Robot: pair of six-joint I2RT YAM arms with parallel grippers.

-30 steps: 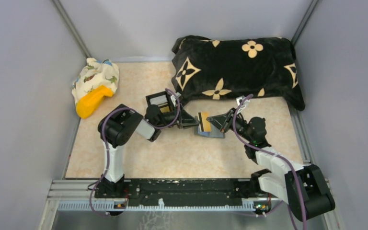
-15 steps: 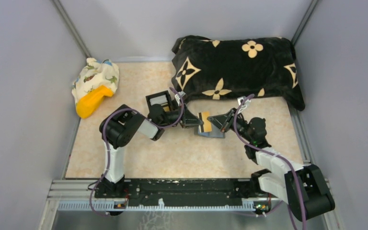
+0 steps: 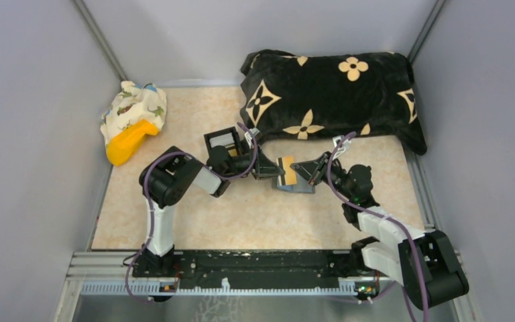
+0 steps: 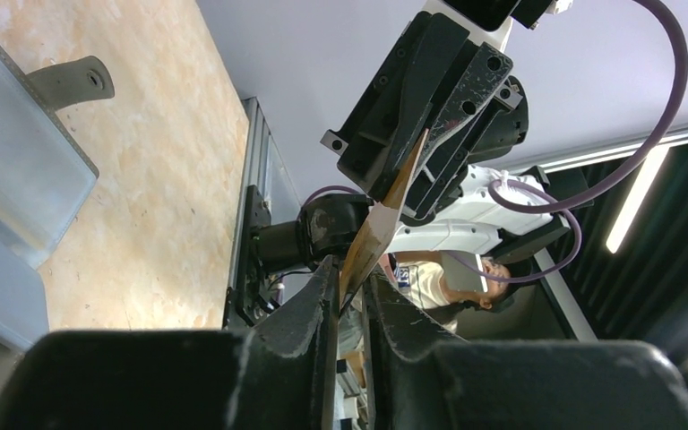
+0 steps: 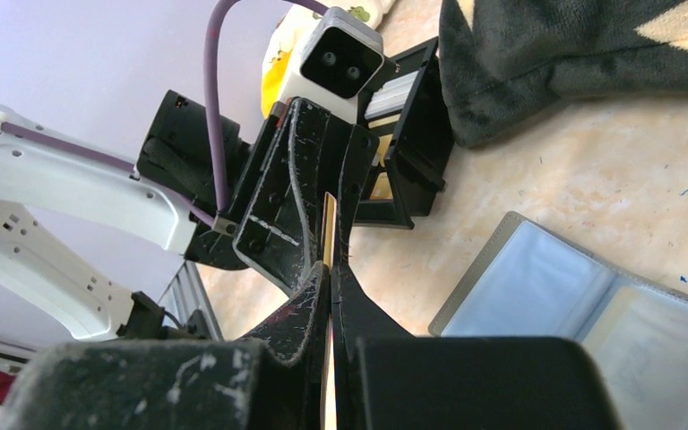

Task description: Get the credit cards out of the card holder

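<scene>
While black patterned pillow (image 3: 332,94) fills desk (image 3: 255,215) rear, black box (image 3: 222,142) sits behind left arm. Grey card holder (image 3: 295,186) lies open mid-desk, light-blue inside up. Above holder, gold card (image 3: 286,170) held edge-up between both: left claw (image 4: 351,291) closing on one end, right claw (image 5: 330,278) clamped tight on other.

My end effector (image 5: 330,300) pinches a thin gold card (image 5: 329,235) edge-on; the left end effector (image 5: 327,193) is closing on its far end. The card holder (image 5: 582,305) lies open on the desk (image 5: 573,179).
</scene>
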